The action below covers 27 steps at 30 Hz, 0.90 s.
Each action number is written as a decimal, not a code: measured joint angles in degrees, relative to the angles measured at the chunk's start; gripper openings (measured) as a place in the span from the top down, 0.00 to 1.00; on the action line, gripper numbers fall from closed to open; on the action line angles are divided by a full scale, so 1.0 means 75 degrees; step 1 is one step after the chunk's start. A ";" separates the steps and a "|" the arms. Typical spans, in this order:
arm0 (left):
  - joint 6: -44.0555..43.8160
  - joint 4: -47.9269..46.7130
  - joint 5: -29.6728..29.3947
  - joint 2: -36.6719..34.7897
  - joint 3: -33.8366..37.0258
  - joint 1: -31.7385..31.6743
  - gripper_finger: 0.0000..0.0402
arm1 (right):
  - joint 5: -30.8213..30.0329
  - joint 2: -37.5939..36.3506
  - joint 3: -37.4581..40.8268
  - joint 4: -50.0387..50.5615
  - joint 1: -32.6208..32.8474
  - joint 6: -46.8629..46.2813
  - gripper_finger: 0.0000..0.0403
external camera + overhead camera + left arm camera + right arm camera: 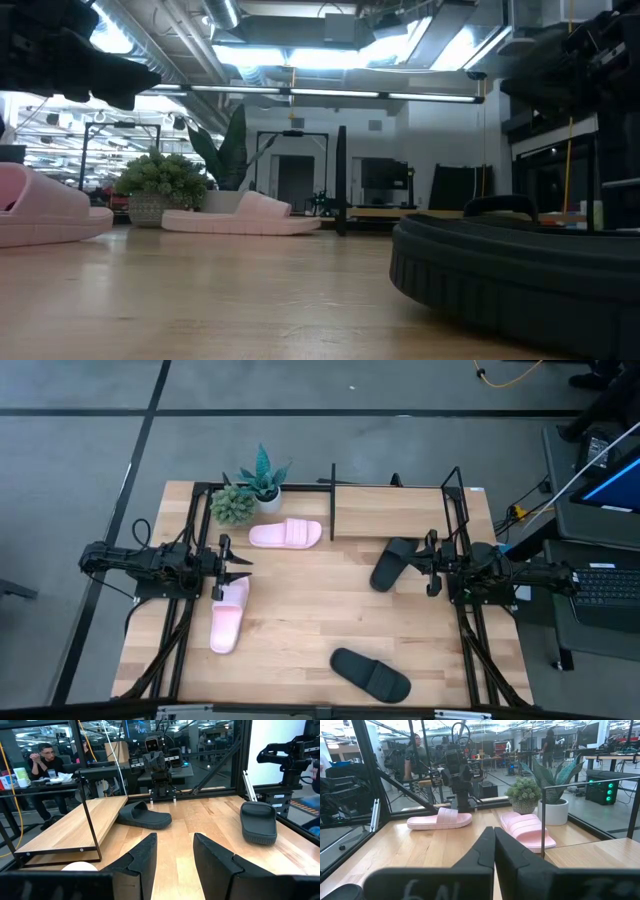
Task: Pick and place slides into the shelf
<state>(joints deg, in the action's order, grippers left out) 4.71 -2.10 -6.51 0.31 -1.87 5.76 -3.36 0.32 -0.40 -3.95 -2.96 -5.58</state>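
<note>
Two pale pink slides lie soles down on the table's left half, one at the far side (285,534) and one nearer (229,615). One black slide (392,563) lies just in front of the shelf (410,510), which stands at the far right. The other black slide (371,673) lies near the front edge. My left gripper (235,567) hovers open and level at the table's left, with nothing between its fingers (172,860). My right gripper (425,570) hovers shut and level at the right (494,850), beside the black slide by the shelf.
Two potted plants (250,495) stand at the far left, beside the far pink slide. Black arm mounting frames (180,630) run along both side edges. Bare wood lies open in the table's middle. People sit and stand in the room beyond.
</note>
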 joint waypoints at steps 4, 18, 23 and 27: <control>0.0000 -0.0001 -0.0001 -0.0001 0.0003 0.0000 0.70 | -0.0001 -0.0001 -0.0003 0.0000 -0.0001 0.0001 0.99; 0.0001 0.0000 0.0000 0.0001 0.0003 -0.0001 0.70 | 0.0000 -0.0003 0.0000 -0.0003 0.0002 -0.0001 0.99; 0.0000 -0.0001 -0.0001 -0.0001 0.0003 0.0000 0.70 | -0.0002 -0.0003 -0.0003 -0.0006 0.0000 -0.0599 0.99; 0.0003 0.0001 0.0001 0.0000 0.0003 0.0000 0.70 | 0.0000 0.0000 -0.0001 -0.0012 -0.0001 -0.0782 0.99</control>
<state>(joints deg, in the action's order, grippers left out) 4.73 -2.09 -6.50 0.30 -1.85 5.76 -3.36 0.31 -0.41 -4.03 -2.96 -11.44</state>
